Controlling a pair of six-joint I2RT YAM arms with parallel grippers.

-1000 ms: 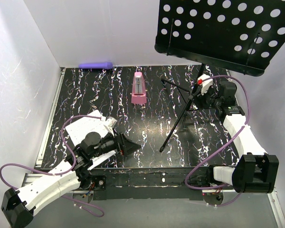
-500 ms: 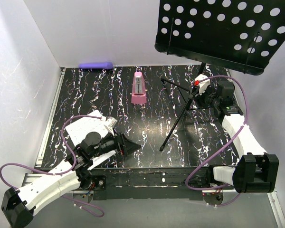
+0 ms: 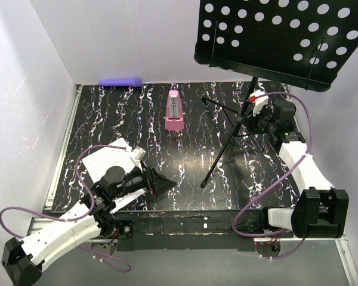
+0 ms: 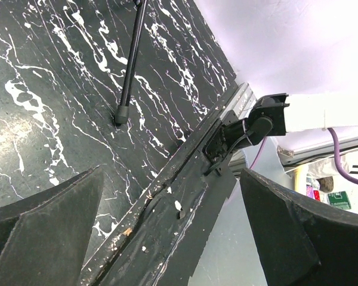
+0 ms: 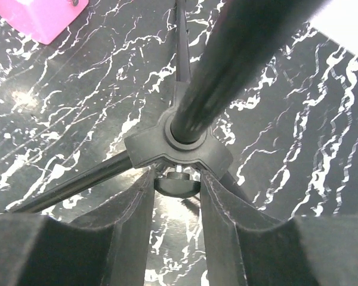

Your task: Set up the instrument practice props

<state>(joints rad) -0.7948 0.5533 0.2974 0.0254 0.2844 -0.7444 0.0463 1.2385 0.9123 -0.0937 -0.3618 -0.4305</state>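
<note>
The black music stand (image 3: 274, 42) rises at the back right, its perforated desk high over the table and its tripod legs spread below. My right gripper (image 3: 250, 110) is at the stand's leg hub (image 5: 179, 146). Its two fingers press on either side of the small round knob (image 5: 178, 185) under the hub. The pink metronome (image 3: 175, 112) stands upright at the back centre, and its corner (image 5: 39, 18) shows in the right wrist view. White sheet-music pages (image 3: 104, 159) lie at the front left, partly under my left arm. My left gripper (image 3: 167, 183) hangs wide open and empty near the front edge.
A purple cylinder (image 3: 120, 81) lies against the back wall at the left. One stand leg ends in a rubber foot (image 4: 122, 113) on the marbled table, ahead of the left gripper. White walls close in the left, back and right sides. The table's front rail (image 4: 185, 179) runs under the left gripper.
My right gripper's fingers have narrowed onto the knob under the stand's hub. The stand's desk has shifted slightly. The left arm has not moved.
</note>
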